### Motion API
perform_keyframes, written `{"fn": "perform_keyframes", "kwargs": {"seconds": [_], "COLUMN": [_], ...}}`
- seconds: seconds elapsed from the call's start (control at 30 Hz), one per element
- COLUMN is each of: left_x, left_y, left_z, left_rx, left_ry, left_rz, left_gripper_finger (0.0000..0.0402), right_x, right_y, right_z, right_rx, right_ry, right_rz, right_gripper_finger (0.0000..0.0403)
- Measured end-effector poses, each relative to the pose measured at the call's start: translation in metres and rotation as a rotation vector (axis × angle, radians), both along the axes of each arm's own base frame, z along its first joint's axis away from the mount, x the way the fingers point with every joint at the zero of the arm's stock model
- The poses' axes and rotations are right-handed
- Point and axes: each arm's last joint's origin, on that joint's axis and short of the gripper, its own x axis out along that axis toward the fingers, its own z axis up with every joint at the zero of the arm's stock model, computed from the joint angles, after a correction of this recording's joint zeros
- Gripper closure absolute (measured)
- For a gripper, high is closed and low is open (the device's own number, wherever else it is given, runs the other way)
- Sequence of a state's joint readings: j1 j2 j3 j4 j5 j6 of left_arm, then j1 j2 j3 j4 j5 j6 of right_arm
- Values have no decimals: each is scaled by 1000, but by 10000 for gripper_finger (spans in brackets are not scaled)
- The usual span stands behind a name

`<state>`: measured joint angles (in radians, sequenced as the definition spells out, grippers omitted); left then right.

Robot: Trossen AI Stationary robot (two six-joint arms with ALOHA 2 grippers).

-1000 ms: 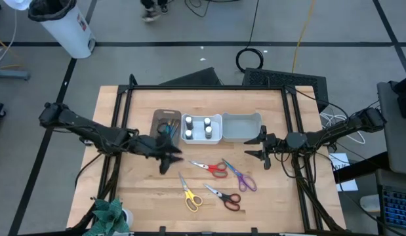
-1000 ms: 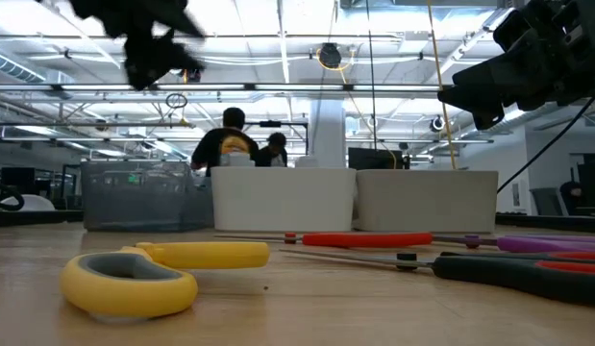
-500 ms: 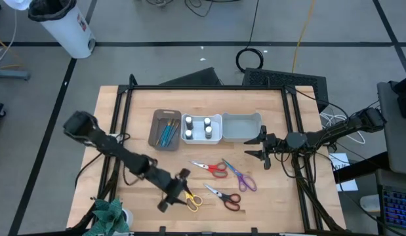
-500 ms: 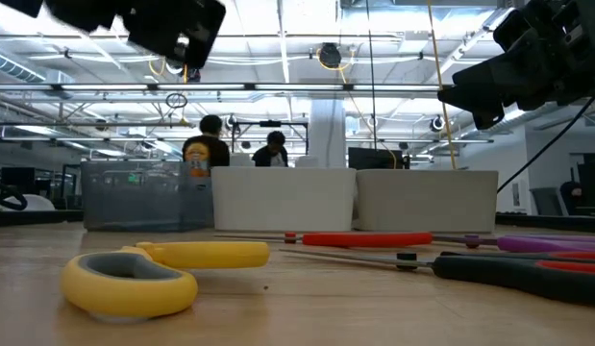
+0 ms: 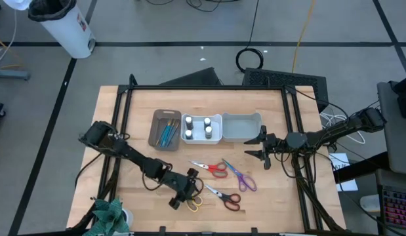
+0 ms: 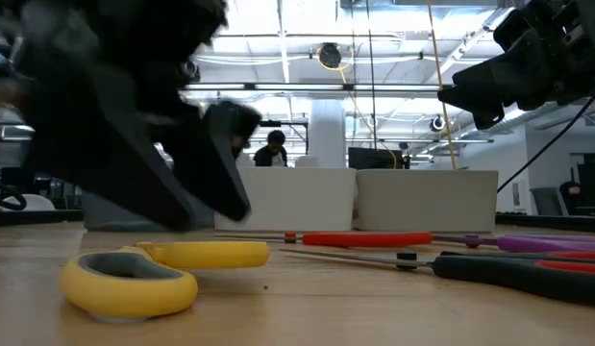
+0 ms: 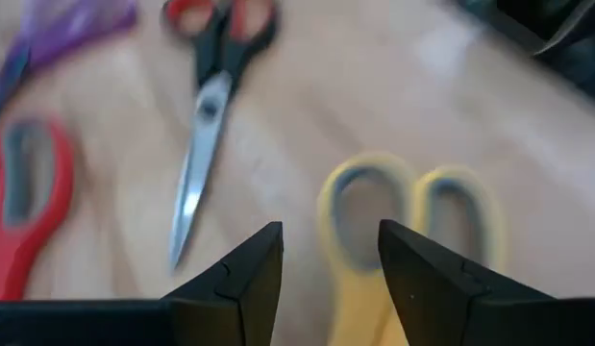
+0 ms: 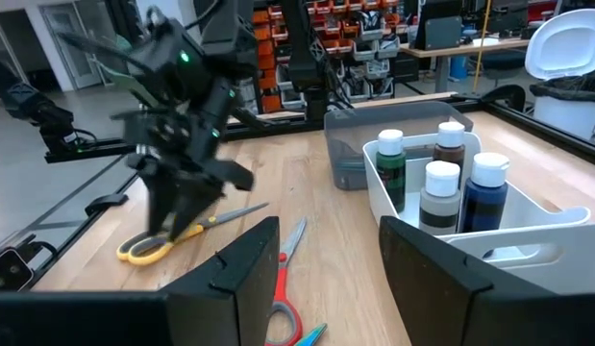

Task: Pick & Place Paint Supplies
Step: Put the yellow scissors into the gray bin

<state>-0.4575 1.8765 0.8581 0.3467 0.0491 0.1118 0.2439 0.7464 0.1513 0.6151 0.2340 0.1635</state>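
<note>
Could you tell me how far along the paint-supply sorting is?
Partly done. The four bottles sit in the white bin and the brushes in the brown bin. The left gripper, jaws open, is over the yellow scissors. Three other scissors lie loose on the table; the grey bin looks empty. The right gripper waits beside it.

No text, label, brand, number or sign can be read anywhere in these pictures. The bottles (image 8: 441, 178) in the white bin (image 8: 528, 245) show no legible labels, the scissors (image 5: 216, 168) carry no visible marking, and the shelves (image 8: 335, 24) in the room behind are too blurred to make out any lettering.
</note>
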Motion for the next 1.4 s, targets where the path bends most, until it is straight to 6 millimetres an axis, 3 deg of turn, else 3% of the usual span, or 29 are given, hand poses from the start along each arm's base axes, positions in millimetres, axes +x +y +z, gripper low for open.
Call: {"fn": "perform_keyframes", "kwargs": {"seconds": [0.2, 0.47, 0.63, 0.8, 1.0, 1.2, 1.4], "left_x": [6, 11, 10, 8, 5, 8, 12], "left_y": [16, 38, 36, 30, 18, 22, 31], "left_z": [-7, 1, 17, 32, 17, -2, -4], "left_rx": [28, 184, 120, -79, -87, -8, 1], "left_ry": [30, -66, -96, -60, 16, 32, 31], "left_rz": [132, 498, 461, 346, 181, 251, 292], "left_gripper_finger": [220, 220, 220, 220, 220, 220, 220], "right_x": [0, 0, 0, 0, 0, 0, 0], "right_y": [0, 0, 0, 0, 0, 0, 0], "right_z": [0, 0, 0, -1, -1, -1, -1], "right_rx": [0, 0, -1, -1, -1, -1, -2], "right_ry": [0, 0, 2, 6, 6, 6, 6], "right_rz": [0, 0, 0, 0, 0, 0, -1], "right_gripper_finger": [232, 232, 232, 232, 232, 232, 232]}}
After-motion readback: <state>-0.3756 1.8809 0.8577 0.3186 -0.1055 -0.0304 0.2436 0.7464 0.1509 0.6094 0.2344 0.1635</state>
